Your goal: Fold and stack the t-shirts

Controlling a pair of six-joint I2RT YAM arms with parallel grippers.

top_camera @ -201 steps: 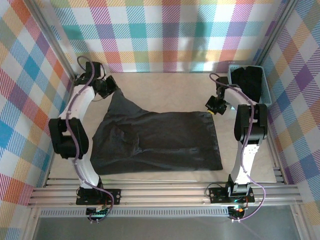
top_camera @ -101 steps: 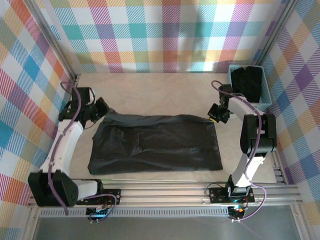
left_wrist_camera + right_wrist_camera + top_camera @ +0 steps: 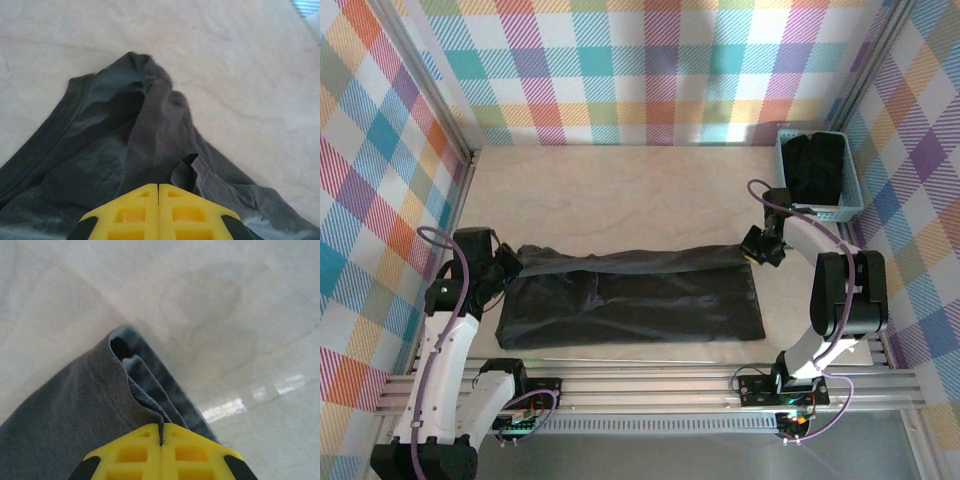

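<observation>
A dark charcoal t-shirt point(image 3: 630, 300) lies spread across the near half of the table, its far edge lifted and pulled toward the front. My left gripper point(image 3: 510, 262) is shut on the shirt's far left corner; its yellow fingers point(image 3: 140, 210) pinch a bunched fold of the t-shirt point(image 3: 155, 130). My right gripper point(image 3: 756, 250) is shut on the far right corner, the hem of the t-shirt point(image 3: 75, 415) caught between its yellow fingers point(image 3: 190, 452). More dark t-shirts point(image 3: 817, 165) sit bundled in the basket at the back right.
A light blue mesh basket point(image 3: 855, 195) stands in the back right corner against the plaid wall. Bare beige tabletop point(image 3: 620, 195) stretches behind the shirt. Aluminium rails point(image 3: 650, 380) run along the near edge.
Both grippers have drawn the shirt's far edge toward the front, folding it over the near half. The left arm has swung toward the front and slightly to the left; the fabric it holds is still lifted.
</observation>
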